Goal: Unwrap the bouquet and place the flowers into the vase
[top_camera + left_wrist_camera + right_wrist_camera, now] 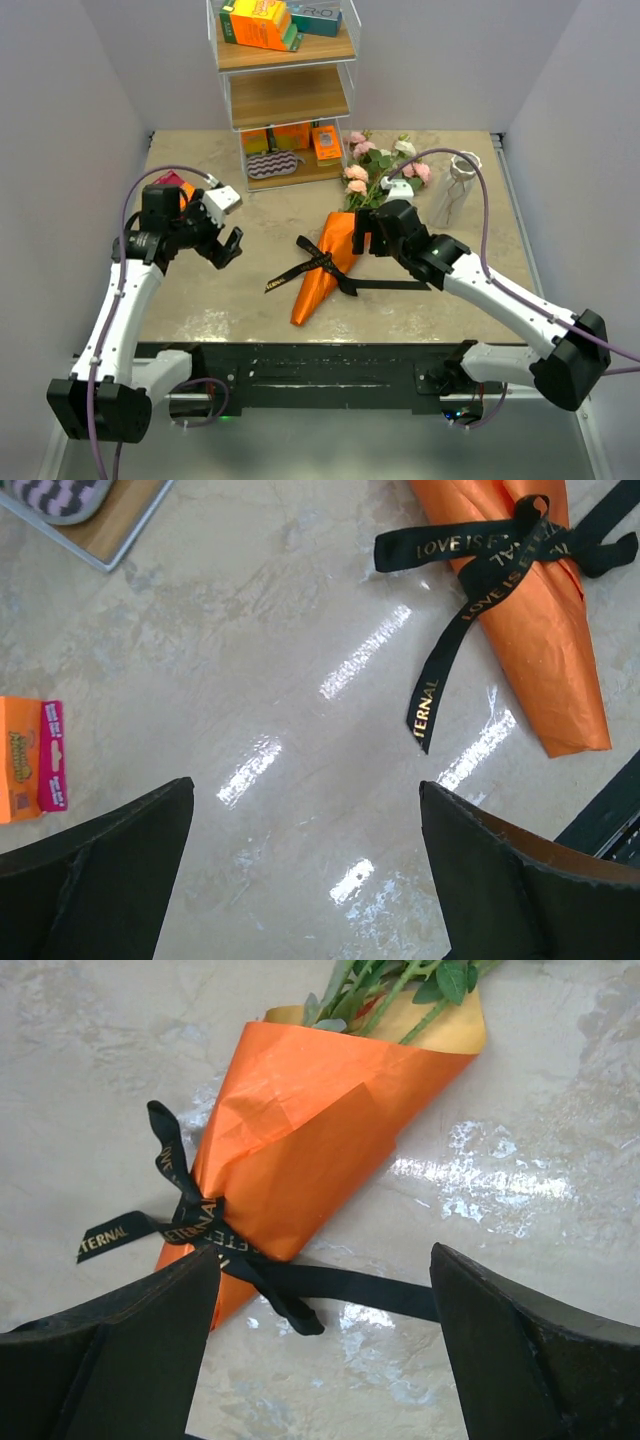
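Right hand [320, 1355], jaws wide and empty, hovers over the ribbon-tied bouquet [327, 258] at frame centre; left hand [226, 246], equally open, holds nothing; vase [458, 188] stands upper right on the counter [200, 300].

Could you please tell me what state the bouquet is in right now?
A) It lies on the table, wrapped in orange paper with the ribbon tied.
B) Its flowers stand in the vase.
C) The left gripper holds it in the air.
A: the bouquet lies flat on the table, its black ribbon knotted around the orange paper.
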